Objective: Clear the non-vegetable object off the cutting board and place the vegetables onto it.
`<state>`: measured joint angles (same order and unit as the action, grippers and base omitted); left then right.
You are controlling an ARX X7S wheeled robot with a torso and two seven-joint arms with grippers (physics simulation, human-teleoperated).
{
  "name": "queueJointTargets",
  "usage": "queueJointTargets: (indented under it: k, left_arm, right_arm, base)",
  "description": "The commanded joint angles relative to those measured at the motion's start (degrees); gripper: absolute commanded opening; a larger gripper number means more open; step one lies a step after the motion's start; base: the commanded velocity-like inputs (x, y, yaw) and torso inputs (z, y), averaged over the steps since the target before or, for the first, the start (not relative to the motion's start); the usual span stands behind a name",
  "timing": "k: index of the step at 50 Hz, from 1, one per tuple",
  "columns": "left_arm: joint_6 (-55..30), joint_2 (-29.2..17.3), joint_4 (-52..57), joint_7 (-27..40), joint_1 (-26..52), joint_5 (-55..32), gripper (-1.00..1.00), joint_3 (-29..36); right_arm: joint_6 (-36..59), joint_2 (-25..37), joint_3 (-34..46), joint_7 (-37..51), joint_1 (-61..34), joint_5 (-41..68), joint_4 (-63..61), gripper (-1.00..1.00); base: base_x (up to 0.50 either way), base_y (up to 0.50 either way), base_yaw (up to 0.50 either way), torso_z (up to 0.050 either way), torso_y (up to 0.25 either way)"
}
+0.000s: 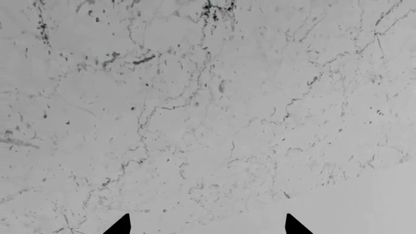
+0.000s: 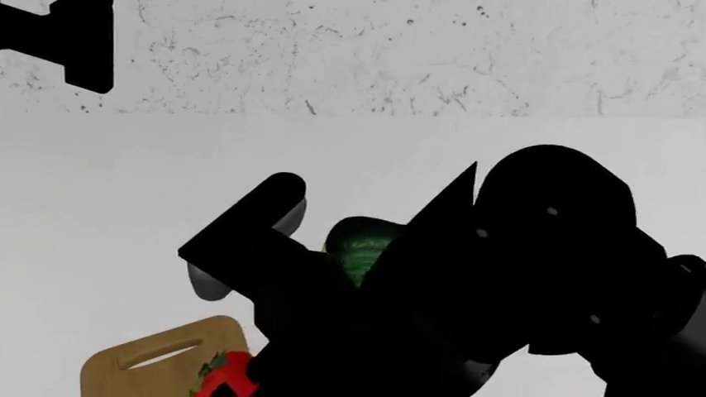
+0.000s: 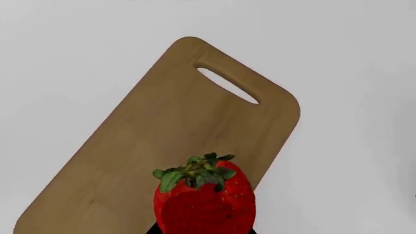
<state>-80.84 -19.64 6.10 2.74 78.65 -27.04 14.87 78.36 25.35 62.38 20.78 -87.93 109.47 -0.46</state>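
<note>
1. The strawberry [image 3: 204,200] fills the lower part of the right wrist view, red with its green cap pointing toward the board's slot end.
2. In that view it overlaps the board [image 3: 156,146], close to the lens; whether it rests on the wood or is lifted above it cannot be told.
3. The right hand's fingers do not show clearly in its own view; only a dark sliver sits under the strawberry at the frame edge, so its opening and whether it has hold of the fruit cannot be told.
4. The board lies flat on the white table [image 3: 78,58], its slot handle at the far end in the right wrist view.
5. In the head view the right arm [image 2: 464,298] is a large black mass across the middle and lower frame, hiding most of the scene.
6. The zucchini [image 2: 361,245] peeks out behind that arm, dark green with lighter stripes, on the table beyond the board and apart from it.
7. At the head view's bottom, the board's handle end and a bit of strawberry show just beside the arm.
8. The left hand [image 1: 208,225] shows two black fingertips [image 1: 120,225] set wide apart with nothing between them, facing a grey marbled surface [image 1: 208,97].
</note>
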Motion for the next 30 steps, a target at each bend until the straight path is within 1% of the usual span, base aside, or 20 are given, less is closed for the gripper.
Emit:
queueJointTargets:
  k: [1,11,20,23,28,30]
  left_arm:
    - [-1.09,1.32,0.55,-1.34,1.15,-0.24,1.0,-2.34]
    - [-1.68,1.81,0.71,-1.08,2.1,-0.85,1.0,-2.44]
    - [-1.48,1.92,1.52,-1.04,1.0,-1.52,1.0,-2.27]
    - [-1.08,1.95,1.36,-1.1,0.48,-1.63,1.0,-2.08]
    - [-0.75,2.09,1.41,-0.98,-0.22,-1.9,1.0,-2.3]
    - [-0.6,2.11,1.18,-0.98,-0.13,-1.91,1.0,-2.18]
  right_arm:
    - [-1.17,4.08,0.14,9.69,-3.85,10.82,-2.96,-1.0]
    - [-2.51,11.69,2.52,16.23,-5.15,16.04,-4.98,-1.0]
    - [-4.74,19.79,2.52,18.83,-1.97,15.59,-7.45,-1.0]
    - [-4.76,22.28,2.15,19.85,-2.77,15.24,-7.55,-1.0]
    - [-4.41,26.43,1.74,19.46,-2.14,12.89,-6.57,-1.0]
    - [-3.14,27.15,1.97,18.01,-1.54,9.8,-5.45,-1.0]
  base:
    - [0.0,0.0,0.0,0.0,0.0]
    - [0.0,0.0,0.0,0.0,0.0]
    - [0.0,0.0,0.0,0.0,0.0]
    - [0.0,0.0,0.0,0.0,0.0]
    - [0.0,0.0,0.0,0.0,0.0]
    - [0.0,0.0,0.0,0.0,0.0]
